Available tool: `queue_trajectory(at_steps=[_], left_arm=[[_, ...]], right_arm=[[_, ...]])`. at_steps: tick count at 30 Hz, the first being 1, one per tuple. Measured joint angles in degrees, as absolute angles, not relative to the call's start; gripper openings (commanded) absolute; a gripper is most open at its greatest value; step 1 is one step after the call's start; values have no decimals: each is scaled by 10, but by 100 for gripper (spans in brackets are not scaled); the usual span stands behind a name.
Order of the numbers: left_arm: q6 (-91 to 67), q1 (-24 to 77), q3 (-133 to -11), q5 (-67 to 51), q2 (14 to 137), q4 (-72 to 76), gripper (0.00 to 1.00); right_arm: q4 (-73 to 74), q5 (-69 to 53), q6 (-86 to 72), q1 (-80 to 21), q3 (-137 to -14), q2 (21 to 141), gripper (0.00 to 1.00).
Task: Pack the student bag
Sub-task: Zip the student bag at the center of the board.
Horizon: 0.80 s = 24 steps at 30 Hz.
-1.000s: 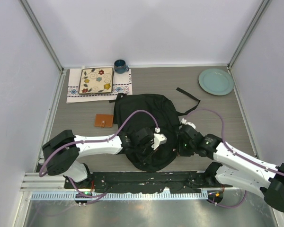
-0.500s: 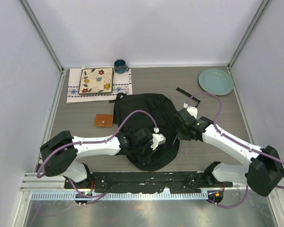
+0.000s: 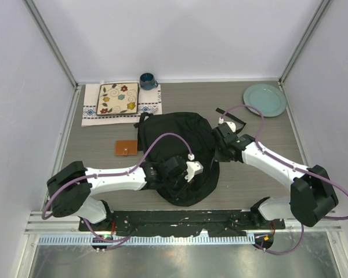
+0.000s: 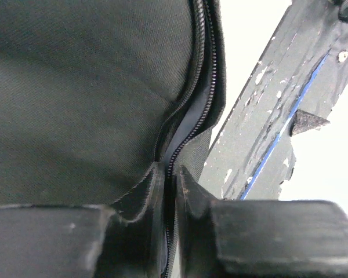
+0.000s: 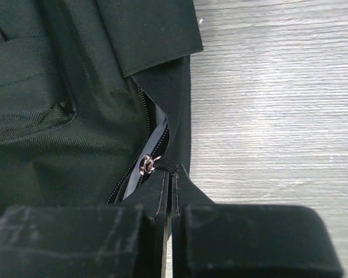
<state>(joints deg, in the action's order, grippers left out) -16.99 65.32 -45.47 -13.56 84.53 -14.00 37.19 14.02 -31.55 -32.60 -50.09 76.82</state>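
Black student bag (image 3: 174, 130) lies nipped at its zipper (image 4: 188, 110) by right pincer as left pincer (image 4: 171, 179) lets go.

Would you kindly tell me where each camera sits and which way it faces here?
Top external: above and behind the arms, facing down on the table; both arms show, reaching onto the student bag.
Left wrist: on the left arm, looking along the left fingers, which are letting go of bag fabric beside a zipper.
Right wrist: on the right arm, looking along the right fingers, shut on the zipper pull; table at right.
Shared: all three show the bag; both wrist views show zipper.
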Motion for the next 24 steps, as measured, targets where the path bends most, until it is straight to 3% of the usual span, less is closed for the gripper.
queue_trajectory(at_steps=[3,6,14,24], left_arm=[[-189,654,-469,-116,834,-150,61],[-203,653,-503,-99,827,-144,71],[-222,645,-613,-99,880,-72,74],[-255,637,-621,-124,963,40,73]], right_arm=[[338,117,-319,-326,-467,745,0],[325,100,-331,-331,-423,708,0],[317,95,-364,-359,-368,666,0],[335,117,-372,-325,-366,688,0]])
